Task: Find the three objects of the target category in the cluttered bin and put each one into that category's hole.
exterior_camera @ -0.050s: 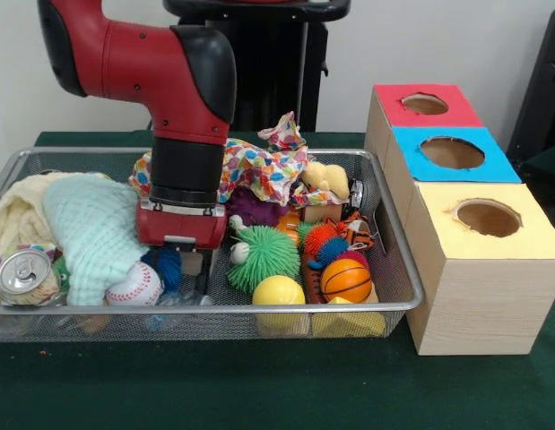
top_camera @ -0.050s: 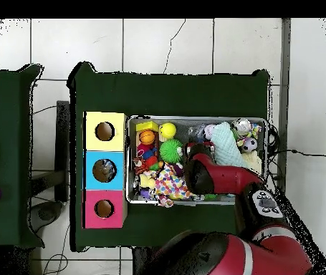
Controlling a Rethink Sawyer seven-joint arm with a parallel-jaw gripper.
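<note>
Yellow ball [exterior_camera @ -0.050s: 278, 290] at the wire bin's [exterior_camera @ -0.050s: 398, 269] front rim, just right of the lowered pincer [exterior_camera @ -0.050s: 189, 265].
The pincer sits among the toys between baseball [exterior_camera @ -0.050s: 134, 284] and green spiky ball [exterior_camera @ -0.050s: 264, 256]; it is set wide open. Round toys show no long axis. Three-holed box [exterior_camera @ -0.050s: 474, 260] stands far right.

pincer [exterior_camera @ -0.050s: 193, 262] fingers down among toys

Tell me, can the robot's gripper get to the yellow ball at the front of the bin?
Probably yes. The yellow ball lies on top by the bin's front rim, uncovered, and the gripper hangs just beside it.
</note>
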